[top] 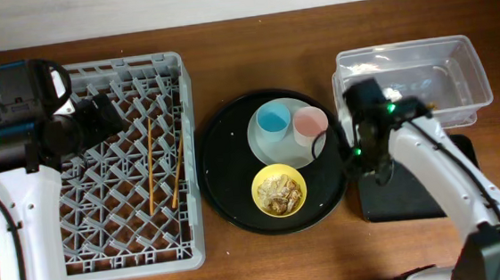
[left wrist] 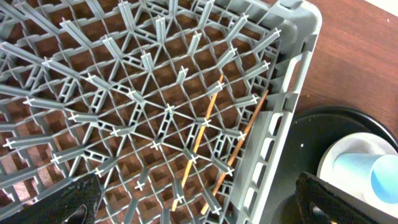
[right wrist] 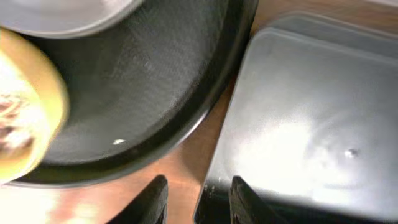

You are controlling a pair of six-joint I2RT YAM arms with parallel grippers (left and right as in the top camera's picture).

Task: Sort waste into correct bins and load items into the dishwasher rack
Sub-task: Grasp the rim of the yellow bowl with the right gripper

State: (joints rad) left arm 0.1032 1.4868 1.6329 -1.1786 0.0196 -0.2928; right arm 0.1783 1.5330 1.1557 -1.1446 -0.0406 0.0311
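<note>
Two wooden chopsticks [top: 151, 166] [left wrist: 202, 134] lie in the grey dishwasher rack [top: 27, 265], near its right wall. My left gripper [top: 109, 113] [left wrist: 199, 208] hangs open and empty above them. The blue cup [top: 274, 117] [left wrist: 373, 177] and pink cup [top: 309, 124] stand on the pale plate [top: 273, 151]. The yellow bowl [top: 259, 193] [right wrist: 37, 93] holds beige food scraps [top: 279, 191]. My right gripper [top: 359, 163] [right wrist: 198, 202] is open and empty, its fingers straddling the left edge of the shallow black tray [top: 416, 200] [right wrist: 298, 124]. The clear tub [top: 472, 69] sits behind it with something whitish inside. Part of a golden wrapper shows in the tub.
The plate and the bowl sit on a large round black tray [top: 225, 160] [right wrist: 155, 74] between the rack and the bins. A narrow strip of brown table [right wrist: 186, 162] separates the round tray from the shallow black tray. A pale wall runs along the table's far edge.
</note>
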